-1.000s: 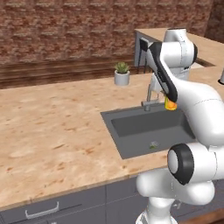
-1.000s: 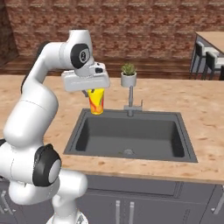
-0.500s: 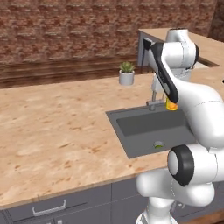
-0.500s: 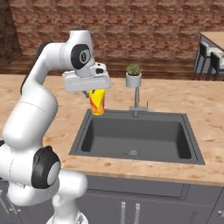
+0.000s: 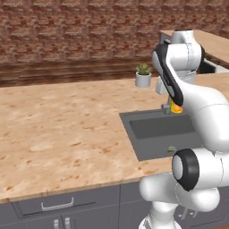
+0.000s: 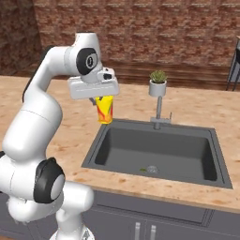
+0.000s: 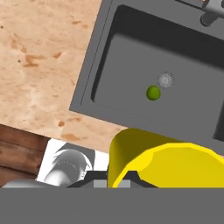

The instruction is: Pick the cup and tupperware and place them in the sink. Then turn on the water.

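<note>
Right base view: end effector (image 6: pixel 104 99) clenched on small yellow tapered cup with red-orange band (image 6: pixel 104 109), held above light wood-look bench (image 6: pixel 70 136) beside dark grey rectangular sink (image 6: pixel 157 151) | progress: cup lifted, not yet placed; tupperware and water remain | hand view: small green item (image 7: pixel 152 92) by drain.
</note>
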